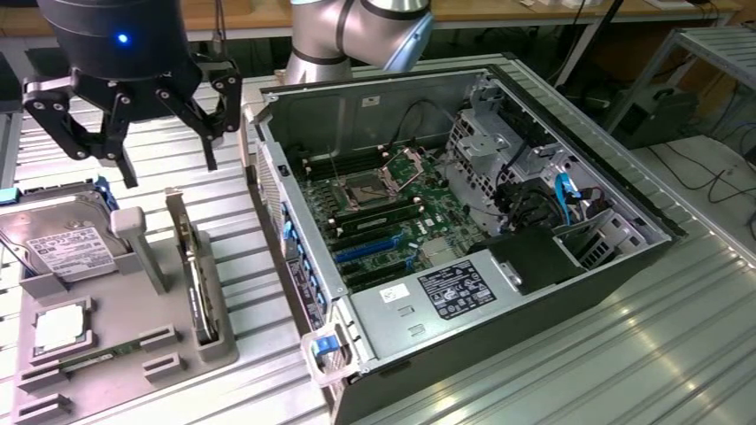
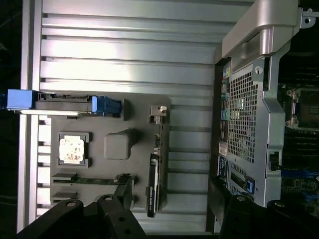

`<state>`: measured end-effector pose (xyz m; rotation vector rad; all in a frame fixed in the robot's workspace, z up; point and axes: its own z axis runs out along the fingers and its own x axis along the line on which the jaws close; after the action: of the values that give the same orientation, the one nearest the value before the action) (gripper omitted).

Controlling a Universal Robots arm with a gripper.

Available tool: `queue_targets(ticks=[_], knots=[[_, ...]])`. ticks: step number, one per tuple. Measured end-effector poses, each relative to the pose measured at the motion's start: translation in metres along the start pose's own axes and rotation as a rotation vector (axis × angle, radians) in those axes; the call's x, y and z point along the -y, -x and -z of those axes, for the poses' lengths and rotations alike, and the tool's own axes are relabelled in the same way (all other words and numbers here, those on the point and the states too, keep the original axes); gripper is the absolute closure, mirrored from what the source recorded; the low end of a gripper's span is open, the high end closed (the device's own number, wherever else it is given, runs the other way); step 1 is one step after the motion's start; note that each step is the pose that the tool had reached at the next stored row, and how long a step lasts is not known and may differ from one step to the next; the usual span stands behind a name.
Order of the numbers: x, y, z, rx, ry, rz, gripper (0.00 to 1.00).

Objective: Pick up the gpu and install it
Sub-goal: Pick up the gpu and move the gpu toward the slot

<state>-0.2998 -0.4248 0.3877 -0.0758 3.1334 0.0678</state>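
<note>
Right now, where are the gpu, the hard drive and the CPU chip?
gpu [image 1: 195,274]: exterior view, upper edge of the card standing on edge.
hard drive [image 1: 69,251]: exterior view, its white label.
CPU chip [image 2: 71,149]: wrist view, middle of its silver lid.

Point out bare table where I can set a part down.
Widest free patch: ribbed table on the exterior view's right of the computer case. A narrow strip runs between case and grey tray. The tray is crowded: hard drive, gpu.

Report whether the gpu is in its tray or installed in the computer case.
In the tray: the gpu stands on edge in a grey tray slot, outside the computer case.
</note>
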Motion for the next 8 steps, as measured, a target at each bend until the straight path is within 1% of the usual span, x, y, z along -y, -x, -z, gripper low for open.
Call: queue_targets(ticks=[3,8], knots=[[0.0052,0.0,-0.0026,-0.0004,0.0,0.008,0.28],[0.0111,-0.001,-0.0121,-0.0009,0.0002,0.024,0.28]])
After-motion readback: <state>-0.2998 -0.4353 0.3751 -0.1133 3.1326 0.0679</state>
